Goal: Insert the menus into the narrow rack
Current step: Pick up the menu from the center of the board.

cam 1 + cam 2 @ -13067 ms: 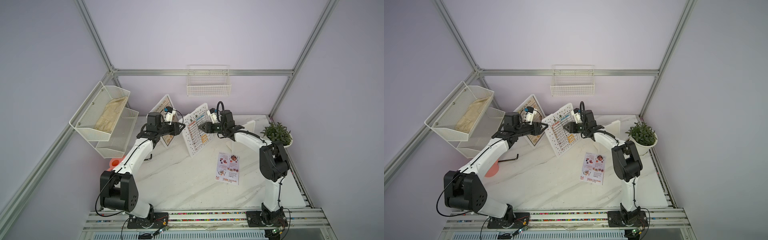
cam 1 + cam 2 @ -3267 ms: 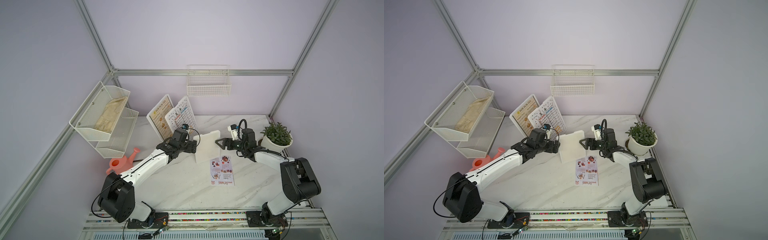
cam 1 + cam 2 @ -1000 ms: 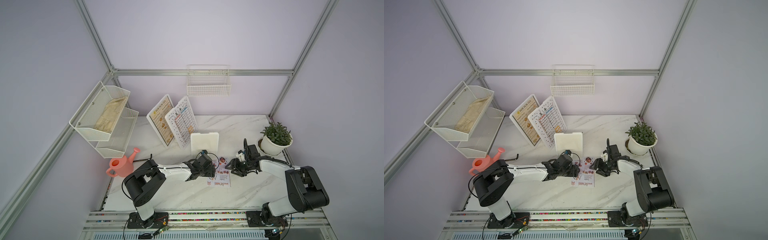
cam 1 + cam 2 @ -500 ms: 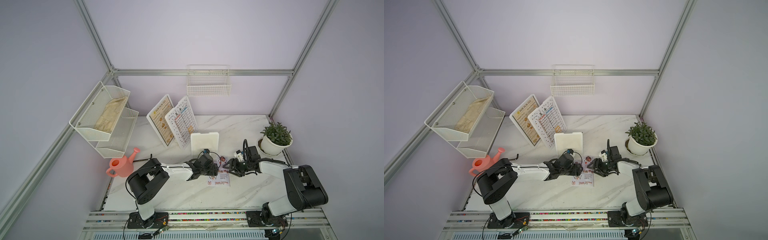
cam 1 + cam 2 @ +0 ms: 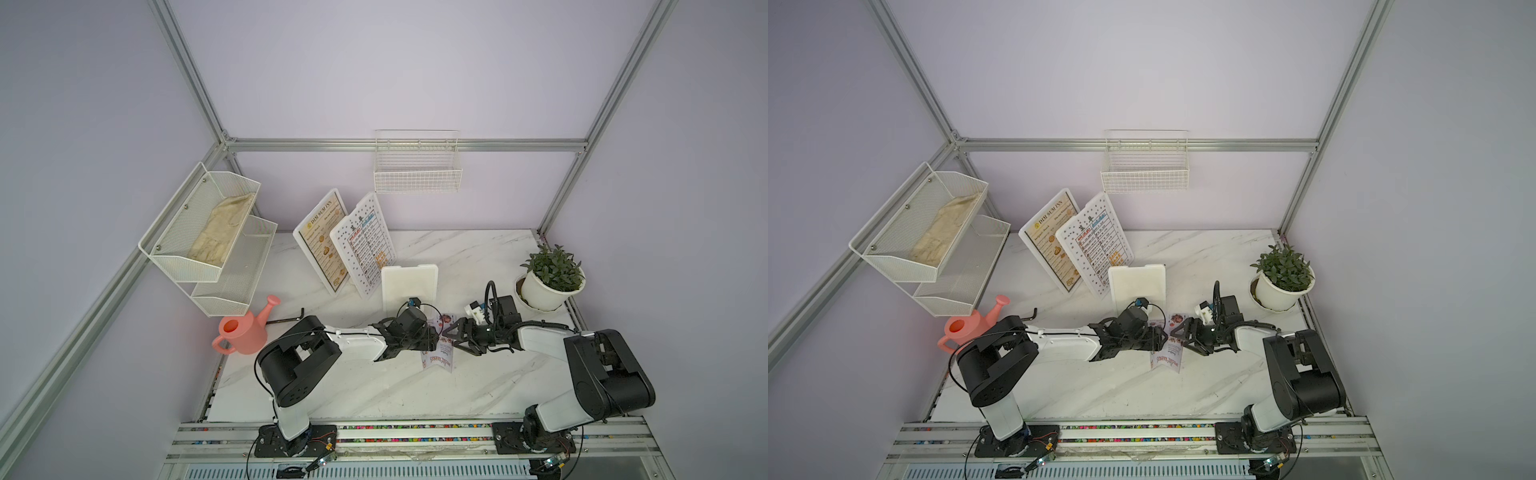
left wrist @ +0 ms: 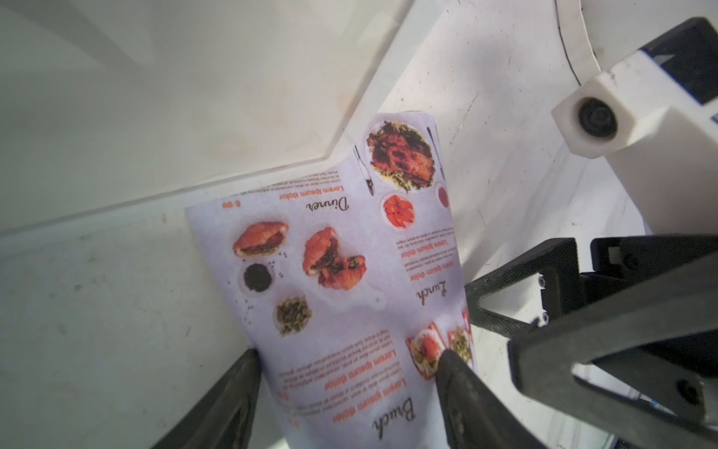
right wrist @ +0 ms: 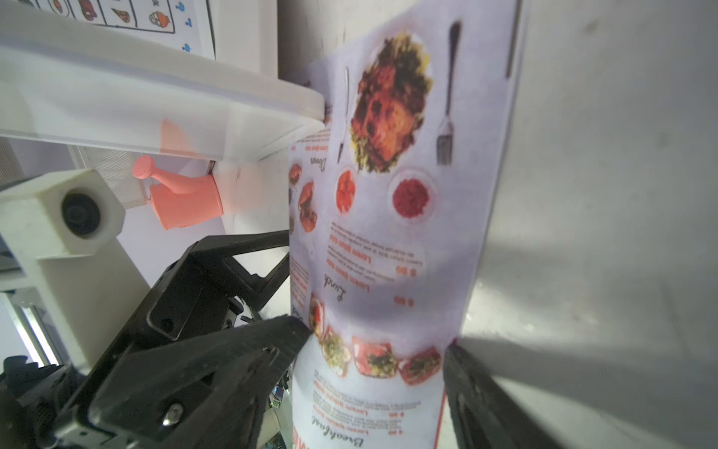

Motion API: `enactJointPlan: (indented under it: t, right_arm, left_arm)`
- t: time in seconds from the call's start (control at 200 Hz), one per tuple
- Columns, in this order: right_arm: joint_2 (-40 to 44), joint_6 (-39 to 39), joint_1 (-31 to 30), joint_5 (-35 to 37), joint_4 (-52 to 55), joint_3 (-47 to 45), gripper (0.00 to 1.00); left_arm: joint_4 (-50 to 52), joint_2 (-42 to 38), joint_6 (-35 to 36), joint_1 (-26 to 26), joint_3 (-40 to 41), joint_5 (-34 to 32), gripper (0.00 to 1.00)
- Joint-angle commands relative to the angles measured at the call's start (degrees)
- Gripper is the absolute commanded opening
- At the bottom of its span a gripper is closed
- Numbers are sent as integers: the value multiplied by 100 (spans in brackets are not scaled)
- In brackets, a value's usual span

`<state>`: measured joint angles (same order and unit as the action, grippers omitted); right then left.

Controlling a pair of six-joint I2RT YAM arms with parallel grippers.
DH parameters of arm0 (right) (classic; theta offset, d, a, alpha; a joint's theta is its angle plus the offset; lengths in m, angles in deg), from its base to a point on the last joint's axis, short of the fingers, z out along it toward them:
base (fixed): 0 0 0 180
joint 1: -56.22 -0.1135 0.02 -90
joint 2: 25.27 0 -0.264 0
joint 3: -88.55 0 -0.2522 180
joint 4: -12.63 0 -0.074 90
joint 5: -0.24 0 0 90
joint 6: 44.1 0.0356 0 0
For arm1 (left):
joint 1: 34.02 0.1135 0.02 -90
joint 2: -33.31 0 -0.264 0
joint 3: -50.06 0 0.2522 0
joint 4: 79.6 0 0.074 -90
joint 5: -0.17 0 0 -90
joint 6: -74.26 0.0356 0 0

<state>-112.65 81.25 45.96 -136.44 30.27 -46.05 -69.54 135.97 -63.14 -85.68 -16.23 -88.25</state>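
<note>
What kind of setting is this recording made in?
Most likely a lab test cell dressed as a restaurant counter: a bare aluminium frame with plain lilac walls, a marble-look tabletop, and props such as menus, a potted plant and a pink watering can.

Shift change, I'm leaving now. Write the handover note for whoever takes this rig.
Left hand: open, jaws astride the small leaflet.
Right hand: open, astride it from the opposite side.
Leaflet: bowed up off the table before the white rack; no firm grip visible.
Done: DIM SUM INN menu and grid menu stand tilted in their own racks.
Left: grip the leaflet, slot it in.
</note>
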Motion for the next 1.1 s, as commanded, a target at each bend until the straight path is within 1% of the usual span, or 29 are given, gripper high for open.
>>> enactJointPlan:
  t: [0.0,0.06,0.23,0.35,0.425,0.58,0.77,0.87,0.905,1.095]
  right_arm:
    - [-180,94,-13,248,230,-202,75]
    - [-105,112,-16,422,319,-203,75]
    - [157,166,-10,1391,953,-109,75]
    - [346,335,-2,1638,1005,-175,75]
    - [430,466,1,1784,1088,-214,75]
    - [497,634,104,1782,1080,-295,75]
    - [761,985,347,1735,1136,-509,75]
    - [854,1120,349,1769,1194,-615,75]
    - [1046,1156,349,1759,1201,-641,75]
    - [1182,1277,347,1699,1229,-764,75]
  left_arm:
    - [375,220,-42,-19,94,251,72]
    - [367,217,-48,-21,94,271,72]
    - [370,364,-35,-20,3,325,74]
    - [448,494,26,-22,-170,333,78]
    - [467,562,64,-21,-297,373,79]
    - [493,668,106,-21,-467,395,79]
    - [493,713,73,-24,-442,376,74]
    - [490,763,38,-17,-442,378,72]
    - [491,774,29,-20,-454,370,71]
    - [475,841,-23,-20,-485,362,66]
